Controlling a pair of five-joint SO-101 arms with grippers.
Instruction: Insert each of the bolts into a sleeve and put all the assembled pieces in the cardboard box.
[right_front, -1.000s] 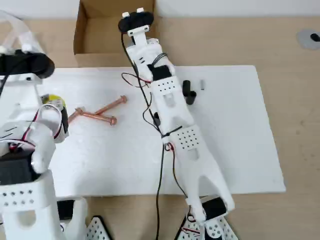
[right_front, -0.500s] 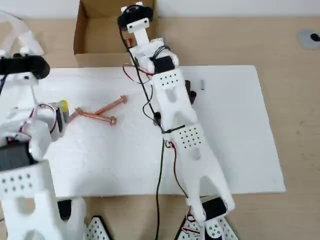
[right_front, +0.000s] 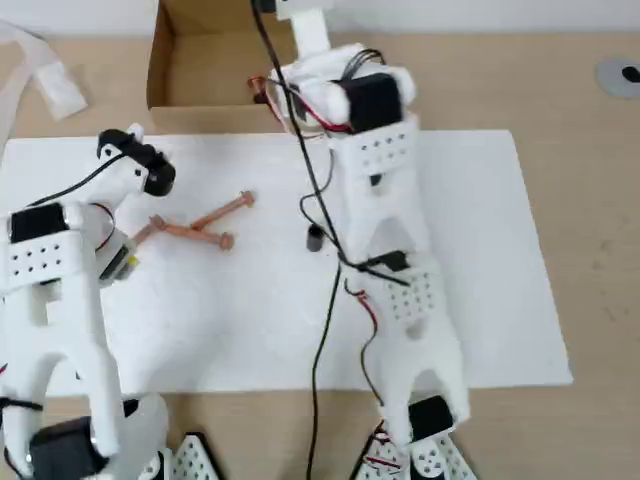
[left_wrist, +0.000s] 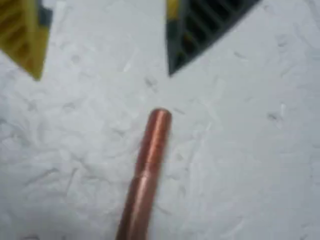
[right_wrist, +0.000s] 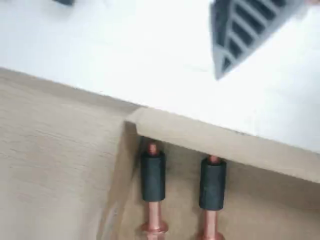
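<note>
Loose copper bolts (right_front: 205, 228) lie crossed on the left of the white foam pad (right_front: 480, 280). My left gripper (right_front: 125, 255) hangs low over their left end. It is open, and the plain end of one bolt (left_wrist: 150, 160) lies just short of the gap between its tips (left_wrist: 103, 75). A black sleeve (right_front: 315, 238) stands mid-pad beside my right arm. That arm stretches over the cardboard box (right_front: 165, 75). Inside the box (right_wrist: 200, 135) lie two sleeved bolts (right_wrist: 152, 175) (right_wrist: 212, 182) side by side. One of the right gripper's fingers (right_wrist: 240, 40) hangs above them, holding nothing.
The box sits against the pad's far edge, left of centre. Red and black cables (right_front: 320, 200) trail along my right arm over the pad. A clear plastic wrapper (right_front: 45, 75) lies at the far left on the wooden table (right_front: 580, 120).
My right arm has pushed farther over the box, its gripper passing the picture's top edge. My left arm has swung in from the left edge to the bolts.
</note>
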